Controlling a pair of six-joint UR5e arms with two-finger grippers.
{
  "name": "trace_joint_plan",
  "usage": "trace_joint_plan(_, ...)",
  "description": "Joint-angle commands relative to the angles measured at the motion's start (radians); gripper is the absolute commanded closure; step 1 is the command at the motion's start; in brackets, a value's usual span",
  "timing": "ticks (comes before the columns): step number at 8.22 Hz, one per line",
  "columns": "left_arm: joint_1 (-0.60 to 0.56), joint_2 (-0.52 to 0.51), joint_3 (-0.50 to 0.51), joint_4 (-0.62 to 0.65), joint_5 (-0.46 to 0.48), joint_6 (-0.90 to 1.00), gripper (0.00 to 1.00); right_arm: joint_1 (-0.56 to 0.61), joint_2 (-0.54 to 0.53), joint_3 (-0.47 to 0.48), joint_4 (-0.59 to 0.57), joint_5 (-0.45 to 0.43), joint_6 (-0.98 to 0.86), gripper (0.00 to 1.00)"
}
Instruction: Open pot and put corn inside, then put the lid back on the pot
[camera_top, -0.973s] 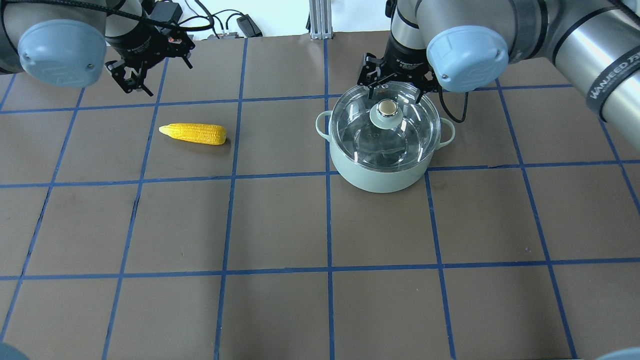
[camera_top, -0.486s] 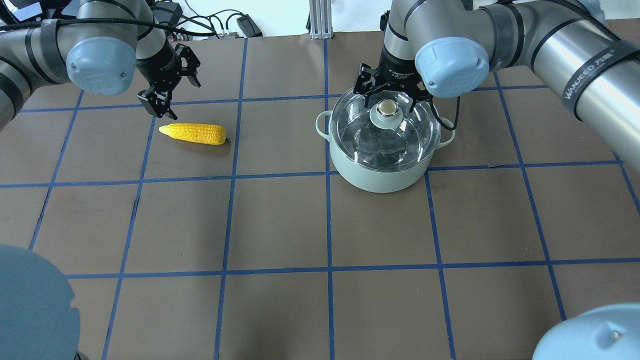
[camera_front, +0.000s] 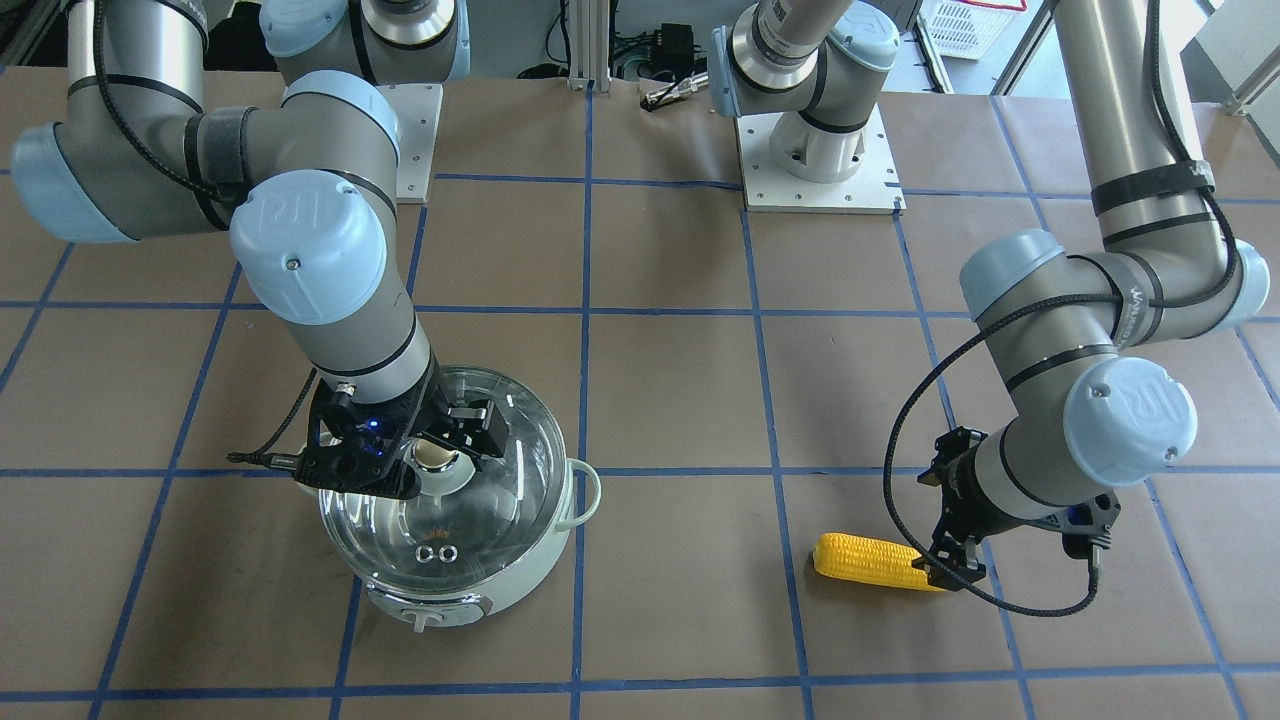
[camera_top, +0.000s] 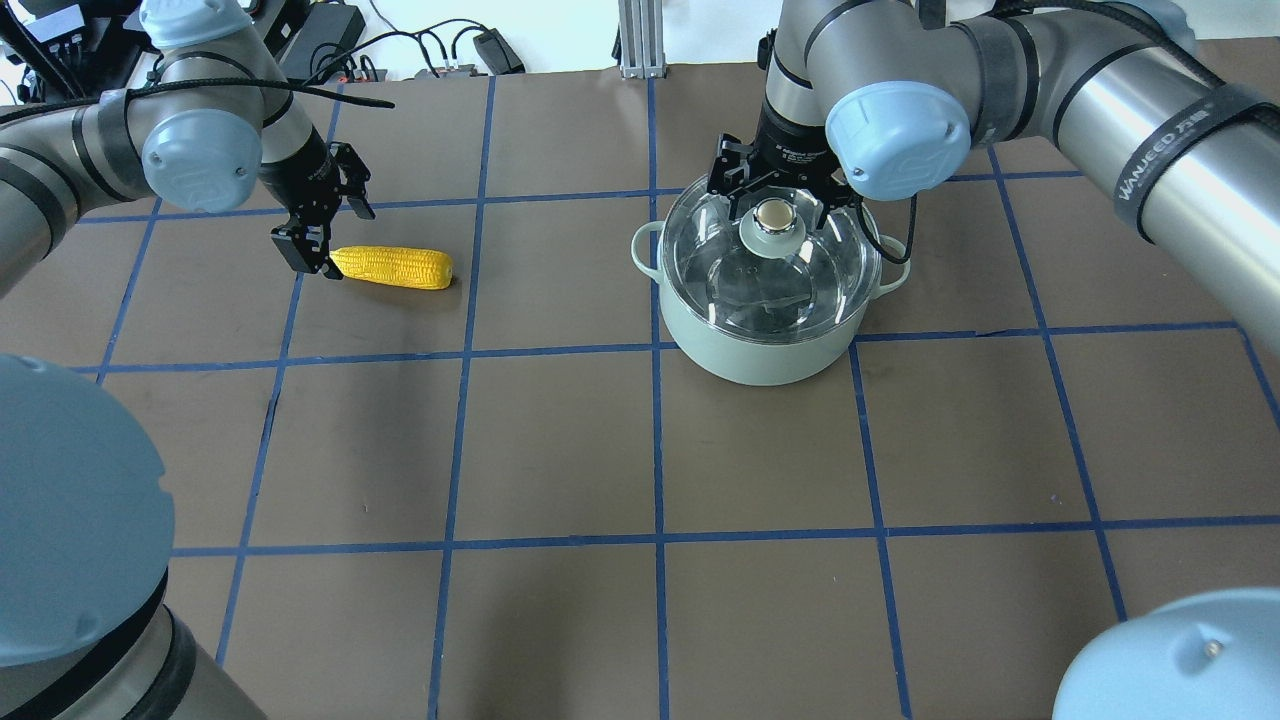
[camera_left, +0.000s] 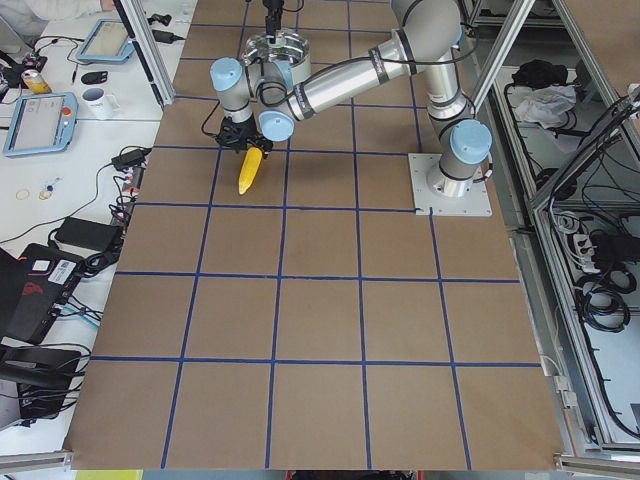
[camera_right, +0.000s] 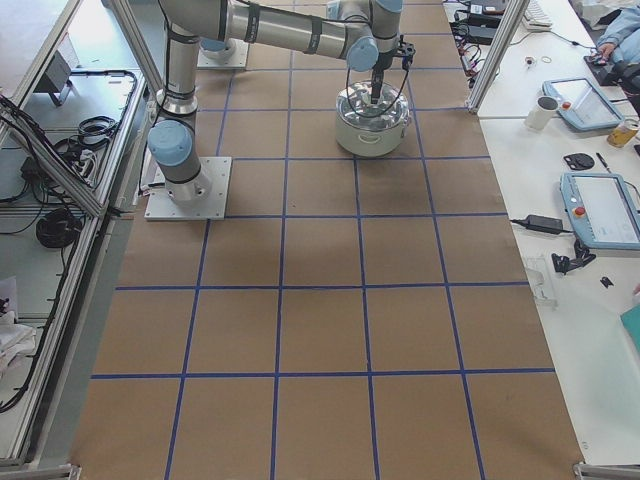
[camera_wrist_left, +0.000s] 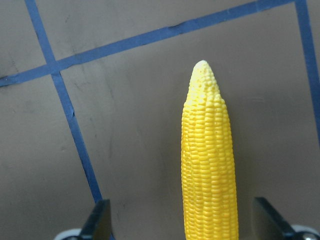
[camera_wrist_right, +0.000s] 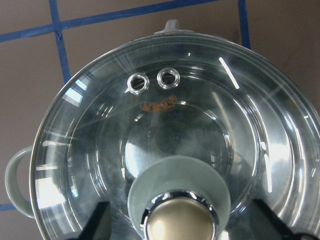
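The pale mint-green pot (camera_top: 760, 350) stands right of centre with the clear glass lid (camera_top: 800, 285) on it. My right gripper (camera_top: 775, 195) is open, with its fingers on either side of the lid's knob (camera_top: 772, 222) and gaps showing in the right wrist view (camera_wrist_right: 177, 200). The yellow corn (camera_top: 395, 267) lies on the table at the left, its pointed end toward the left. My left gripper (camera_top: 318, 235) is open, low over the pointed end. The left wrist view shows the corn (camera_wrist_left: 209, 165) between the fingers, nearer the right finger (camera_wrist_left: 265, 220).
Cables and a power brick (camera_top: 490, 45) lie along the far table edge beside an aluminium post (camera_top: 635, 35). The arm base plates (camera_front: 820, 180) sit at the robot's side of the brown table, which has a blue tape grid.
My left gripper has moved down and toward the corn's pointed end and is now above it. My right gripper has settled a little closer around the lid knob. Corn, pot and lid have not moved.
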Motion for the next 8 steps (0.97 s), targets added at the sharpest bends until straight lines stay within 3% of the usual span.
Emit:
trace_joint_plan(1,0.006,-0.050,0.005,0.002,-0.035,-0.044,0.00,0.000,0.007,0.002,-0.004,-0.002,0.002,0.04)
trace_joint_plan(2,0.006,-0.058,0.007,0.015,-0.042,-0.044,0.00,0.000,0.007,0.002,-0.004,0.000,0.002,0.15)
trace_joint_plan(3,0.006,-0.064,0.010,0.047,-0.045,-0.052,0.00,0.000,0.007,0.003,-0.004,0.001,0.003,0.35)
trace_joint_plan(5,0.006,-0.096,0.004,0.099,-0.045,-0.060,0.00,0.000,0.007,0.002,-0.006,0.001,0.002,0.39)
trace_joint_plan(8,0.006,-0.117,0.004,0.101,-0.043,-0.083,0.00,0.000,0.008,0.000,-0.017,0.000,-0.004,0.59)
